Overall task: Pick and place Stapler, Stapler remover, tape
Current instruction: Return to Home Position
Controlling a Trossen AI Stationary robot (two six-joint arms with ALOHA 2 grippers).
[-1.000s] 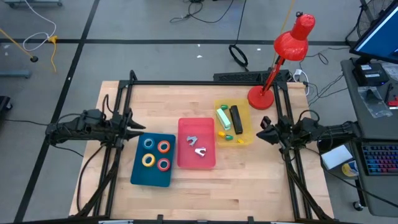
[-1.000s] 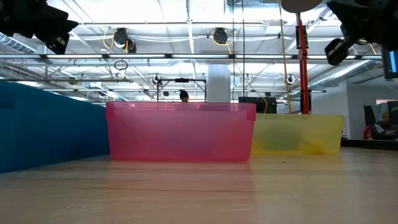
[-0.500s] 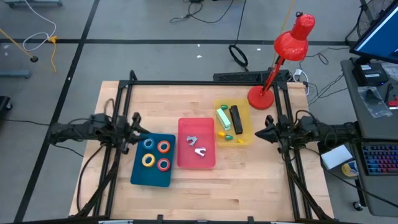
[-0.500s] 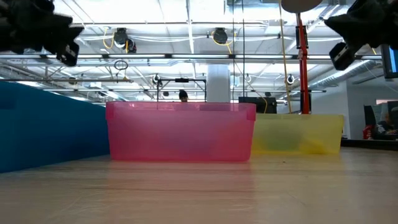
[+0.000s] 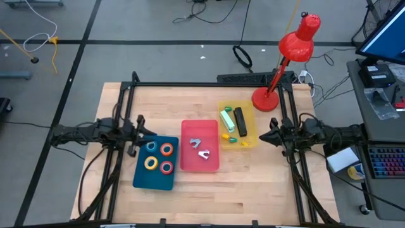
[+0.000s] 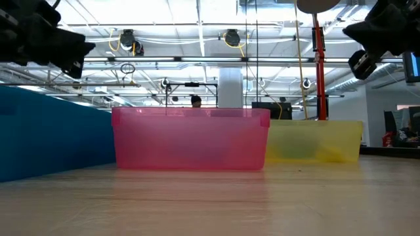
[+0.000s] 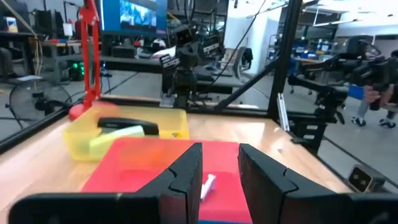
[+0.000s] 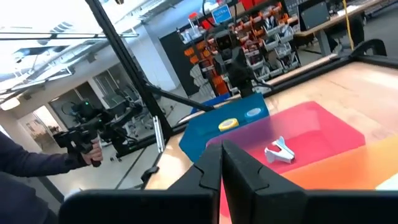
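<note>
L gripper [image 5: 141, 129] hangs at far-left corner of blue tray [image 5: 142, 180], fingers spread, empty. R gripper [image 5: 264, 135] just right of yellow tray [image 5: 250, 141], fingers pressed together. Tape rolls [image 5: 151, 163] in blue tray; staple removers [image 5: 203, 153] in pink tray [image 5: 190, 162]; staplers [image 5: 240, 121] in yellow tray.

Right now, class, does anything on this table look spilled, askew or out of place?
Nothing is spilled or damaged. Only the yellow and blue trays sit slightly turned against the straight pink tray; the four tape rolls lie inside the blue tray.
</note>
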